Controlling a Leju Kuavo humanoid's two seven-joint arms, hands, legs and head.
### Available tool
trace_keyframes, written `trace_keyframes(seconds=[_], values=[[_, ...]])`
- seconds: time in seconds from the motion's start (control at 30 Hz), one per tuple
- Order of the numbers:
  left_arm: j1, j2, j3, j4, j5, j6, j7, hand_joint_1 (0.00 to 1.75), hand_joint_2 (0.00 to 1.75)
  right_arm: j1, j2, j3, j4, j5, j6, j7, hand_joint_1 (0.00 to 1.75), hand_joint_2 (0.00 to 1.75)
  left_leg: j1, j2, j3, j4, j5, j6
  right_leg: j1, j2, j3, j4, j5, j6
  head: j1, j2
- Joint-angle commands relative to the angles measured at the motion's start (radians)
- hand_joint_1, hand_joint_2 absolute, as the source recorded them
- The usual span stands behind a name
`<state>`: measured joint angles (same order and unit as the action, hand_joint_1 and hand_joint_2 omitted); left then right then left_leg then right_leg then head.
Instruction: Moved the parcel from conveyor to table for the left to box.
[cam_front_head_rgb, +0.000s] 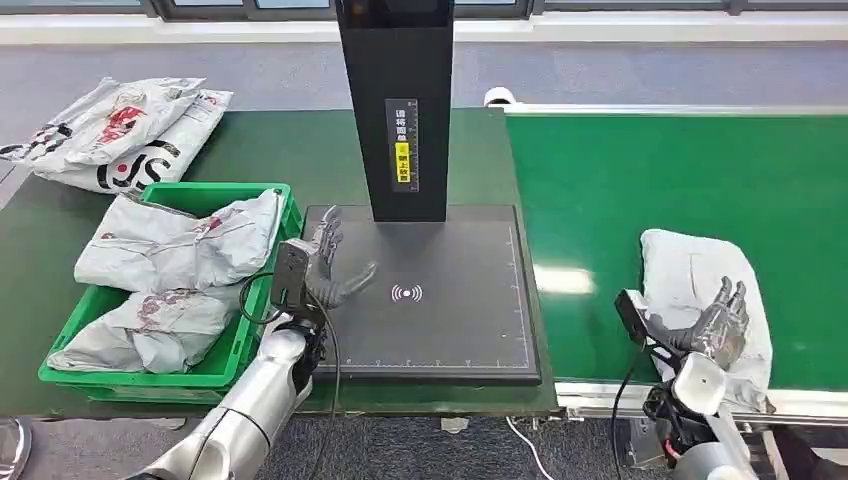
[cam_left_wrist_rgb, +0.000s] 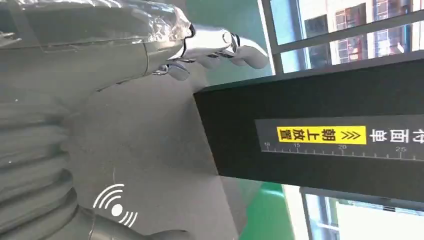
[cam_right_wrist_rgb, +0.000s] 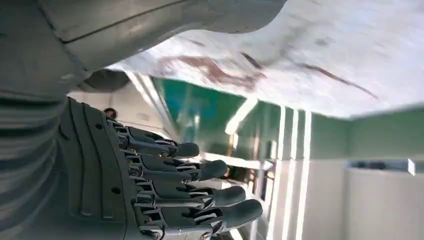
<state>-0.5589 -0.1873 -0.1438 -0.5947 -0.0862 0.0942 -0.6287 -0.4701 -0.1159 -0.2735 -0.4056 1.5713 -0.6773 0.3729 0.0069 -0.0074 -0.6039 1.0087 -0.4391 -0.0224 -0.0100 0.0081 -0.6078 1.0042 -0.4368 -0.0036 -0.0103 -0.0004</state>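
Note:
A crumpled white-grey parcel (cam_front_head_rgb: 695, 280) lies on the green conveyor (cam_front_head_rgb: 650, 170) near its front edge. My right hand (cam_front_head_rgb: 717, 325) is over the parcel's near end with its fingers stretched out and apart. In the right wrist view the parcel (cam_right_wrist_rgb: 300, 65) sits beyond the thumb, with a gap between it and the straight dark fingers (cam_right_wrist_rgb: 200, 172). My left hand (cam_front_head_rgb: 322, 265) hovers empty over the left part of the dark scan pad (cam_front_head_rgb: 450, 320), fingers spread. The green box (cam_front_head_rgb: 230, 187) stands to its left with several grey parcels inside.
A black scanner column (cam_front_head_rgb: 395, 100) rises from the back of the pad, also close in front of my left hand (cam_left_wrist_rgb: 125, 45). Two more parcels (cam_front_head_rgb: 120, 130) lie on the dark green table (cam_front_head_rgb: 280, 150) at the far left.

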Motion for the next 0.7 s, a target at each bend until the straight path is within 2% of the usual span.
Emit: trace_keyframes(seconds=[0.03, 0.17, 0.27, 0.37, 0.43, 0.57, 0.6, 0.63, 0.7], values=[[-0.03, 0.02, -0.057, 0.07, -0.003, -0.007, 0.01, 0.0, 1.75, -0.04, -0.02, -0.011, 0.145, -0.003, 0.043, 0.036, 0.0, 1.75, 0.0, 0.001, 0.003, -0.002, -0.001, 0.001, 0.0, -0.001, 0.004, -0.002, -0.001, 0.0, 0.0, 0.0], [-0.043, 0.021, -0.062, 0.083, -0.004, -0.018, 0.016, 0.0, 1.75, -0.033, -0.026, 0.021, 0.158, -0.001, 0.225, 0.128, 0.0, 1.75, 0.0, 0.0, 0.004, -0.002, -0.001, 0.001, 0.0, -0.001, 0.004, -0.002, 0.0, 0.0, 0.0, 0.0], [-0.07, 0.019, -0.071, 0.112, 0.0, -0.032, 0.024, 0.0, 1.75, -0.029, -0.031, 0.056, 0.167, -0.001, 0.48, 0.186, 0.0, 1.75, 0.0, -0.001, 0.003, -0.002, 0.0, 0.001, 0.0, -0.002, 0.004, -0.002, -0.001, 0.0, 0.0, 0.0], [-0.074, 0.017, -0.071, 0.114, 0.0, -0.031, 0.025, 0.0, 1.75, -0.025, -0.031, 0.056, 0.165, -0.001, 0.478, 0.186, 0.0, 1.75, 0.0, 0.0, 0.001, 0.0, 0.0, 0.0, 0.0, -0.001, 0.001, 0.0, 0.0, 0.0, 0.0, 0.0], [-0.074, 0.017, -0.071, 0.114, 0.0, -0.031, 0.025, 0.0, 1.75, -0.025, -0.031, 0.056, 0.165, -0.001, 0.478, 0.186, 0.0, 1.75, 0.0, 0.001, 0.005, -0.003, 0.0, 0.001, 0.001, -0.001, 0.006, -0.004, 0.0, 0.0, 0.0, 0.0], [-0.074, 0.022, -0.07, 0.121, 0.005, -0.028, 0.023, 0.0, 1.75, -0.043, -0.022, 0.052, 0.174, -0.022, 0.587, 0.16, 0.0, 1.75, 0.001, 0.0, 0.008, -0.002, 0.0, 0.004, 0.002, -0.001, 0.01, -0.005, 0.0, 0.003, 0.0, 0.0], [-0.074, 0.022, -0.072, 0.12, 0.006, -0.032, 0.024, 0.0, 1.75, -0.039, -0.021, 0.046, 0.171, -0.027, 0.602, 0.156, 1.22, 1.75, 0.001, 0.001, 0.008, -0.002, 0.0, 0.004, 0.002, -0.001, 0.01, -0.005, 0.0, 0.003, 0.0, 0.0], [-0.069, 0.021, -0.071, 0.114, 0.007, -0.025, 0.023, 0.0, 1.75, -0.032, -0.02, 0.043, 0.162, -0.031, 0.579, 0.148, 1.75, 1.75, 0.001, 0.0, 0.009, -0.003, 0.0, 0.005, 0.001, -0.002, 0.011, -0.006, 0.0, 0.003, 0.0, 0.0], [-0.055, 0.024, -0.072, 0.098, 0.005, -0.018, 0.024, 0.0, 1.75, -0.033, -0.018, 0.037, 0.163, -0.037, 0.572, 0.13, 1.75, 1.75, 0.002, 0.0, 0.008, -0.003, 0.001, 0.006, 0.001, -0.002, 0.011, -0.007, 0.001, 0.004, 0.0, 0.0]])
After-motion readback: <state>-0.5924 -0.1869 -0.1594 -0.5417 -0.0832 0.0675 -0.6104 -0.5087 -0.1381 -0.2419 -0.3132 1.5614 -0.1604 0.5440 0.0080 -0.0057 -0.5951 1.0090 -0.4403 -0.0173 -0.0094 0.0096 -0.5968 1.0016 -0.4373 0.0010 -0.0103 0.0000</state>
